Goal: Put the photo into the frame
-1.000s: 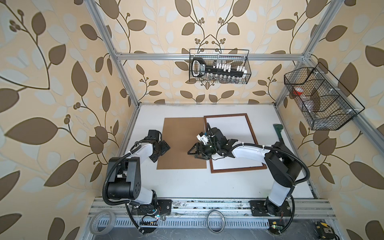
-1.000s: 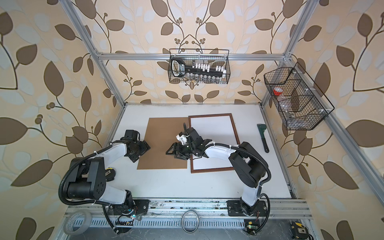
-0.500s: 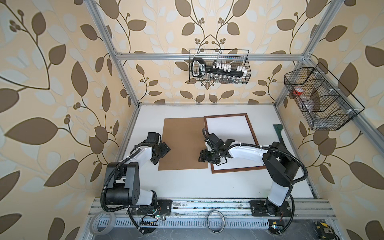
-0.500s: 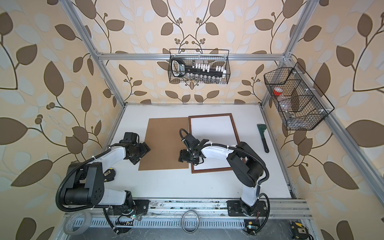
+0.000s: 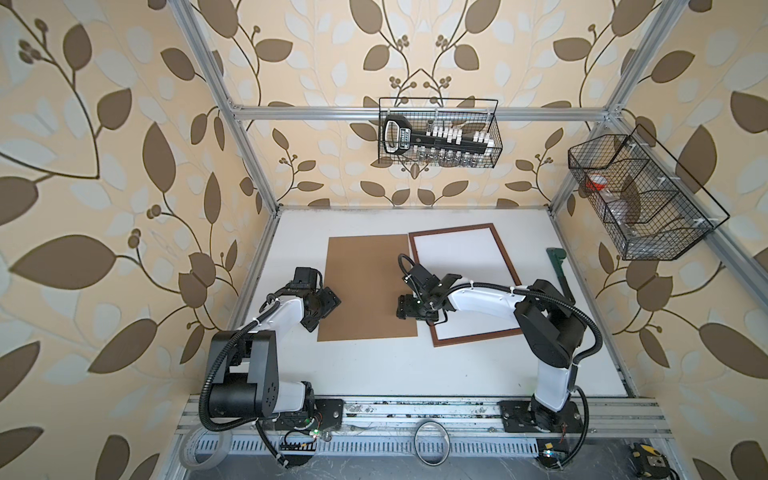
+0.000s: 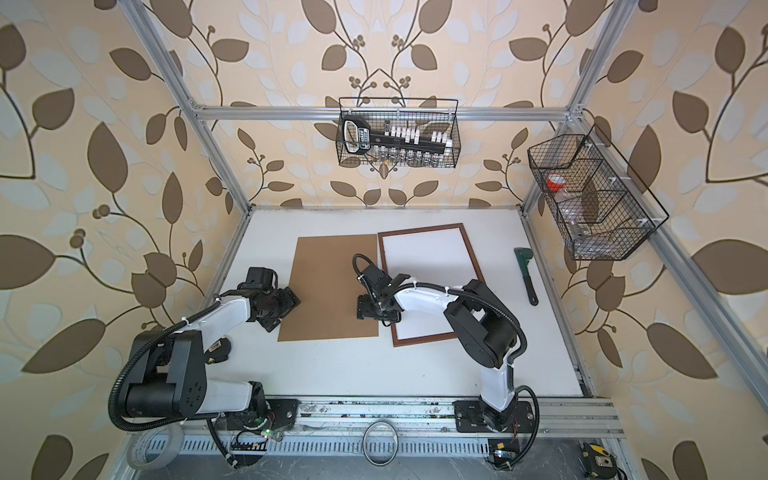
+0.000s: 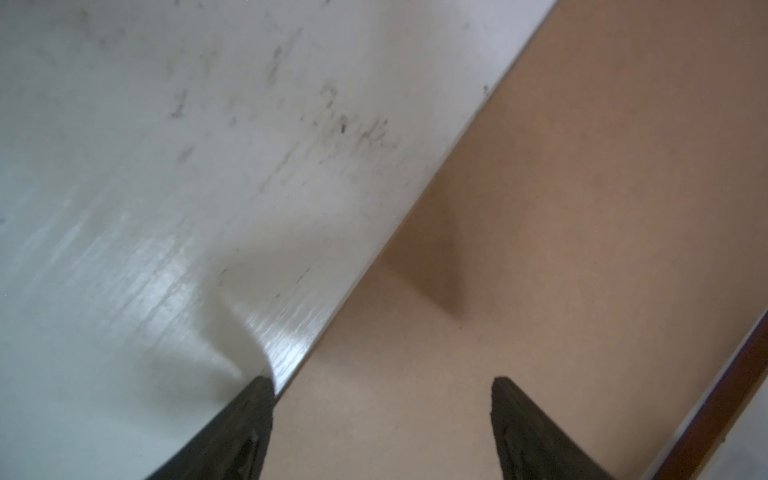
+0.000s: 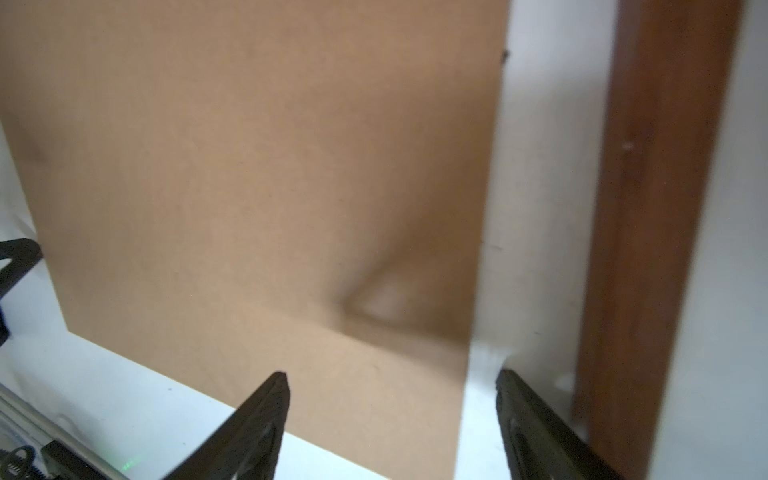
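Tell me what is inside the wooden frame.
A plain white surface fills the frame; no printed image shows. The right arm covers its near left part, and anything beneath the white surface is hidden.

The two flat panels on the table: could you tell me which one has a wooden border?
The frame, on the right in both top views: a reddish-brown wooden rim surrounds its white centre. The brown board beside it is plain.

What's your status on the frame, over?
Left end effector open, empty, at left edge of brown board. Right end effector open, empty, at its right edge, beside frame. Frame shows plain white; no landscape visible. Board clear of frame.
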Robot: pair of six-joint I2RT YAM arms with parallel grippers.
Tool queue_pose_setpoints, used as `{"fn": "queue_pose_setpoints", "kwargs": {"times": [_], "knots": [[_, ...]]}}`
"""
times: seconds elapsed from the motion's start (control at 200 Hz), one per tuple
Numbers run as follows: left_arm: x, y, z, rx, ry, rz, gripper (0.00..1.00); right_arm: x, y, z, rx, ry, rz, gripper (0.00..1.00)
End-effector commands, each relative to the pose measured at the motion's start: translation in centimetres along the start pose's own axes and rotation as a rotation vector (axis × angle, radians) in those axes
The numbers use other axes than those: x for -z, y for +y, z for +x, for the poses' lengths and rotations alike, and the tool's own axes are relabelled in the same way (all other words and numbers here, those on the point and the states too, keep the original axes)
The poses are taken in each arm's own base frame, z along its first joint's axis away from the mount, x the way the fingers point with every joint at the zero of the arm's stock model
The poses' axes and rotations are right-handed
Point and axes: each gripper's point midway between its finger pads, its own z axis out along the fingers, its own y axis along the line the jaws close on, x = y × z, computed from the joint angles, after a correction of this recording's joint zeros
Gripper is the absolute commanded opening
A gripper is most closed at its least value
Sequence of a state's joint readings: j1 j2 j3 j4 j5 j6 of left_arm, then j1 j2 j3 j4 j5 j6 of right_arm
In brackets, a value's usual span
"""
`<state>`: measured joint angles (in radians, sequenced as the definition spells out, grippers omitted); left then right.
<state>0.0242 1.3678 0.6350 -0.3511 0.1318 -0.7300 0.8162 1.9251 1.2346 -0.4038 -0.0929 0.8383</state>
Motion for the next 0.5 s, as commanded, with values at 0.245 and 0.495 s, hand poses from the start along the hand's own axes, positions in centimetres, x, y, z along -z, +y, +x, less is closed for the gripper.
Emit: {"fn": "queue_pose_setpoints", "kwargs": {"times": [0.245,0.495], "knots": [[-1.6,3.3,9.4,0.091,0.287,-0.064,0.8,-3.6,2.6,6.1,-0.15,0.266,-0.278,0.94],[-1.5,3.9,10.5,0.107,0.308,-0.059,0.8,1.7,7.6,3.5,-0.151,0.2,-0.524,0.94]]}}
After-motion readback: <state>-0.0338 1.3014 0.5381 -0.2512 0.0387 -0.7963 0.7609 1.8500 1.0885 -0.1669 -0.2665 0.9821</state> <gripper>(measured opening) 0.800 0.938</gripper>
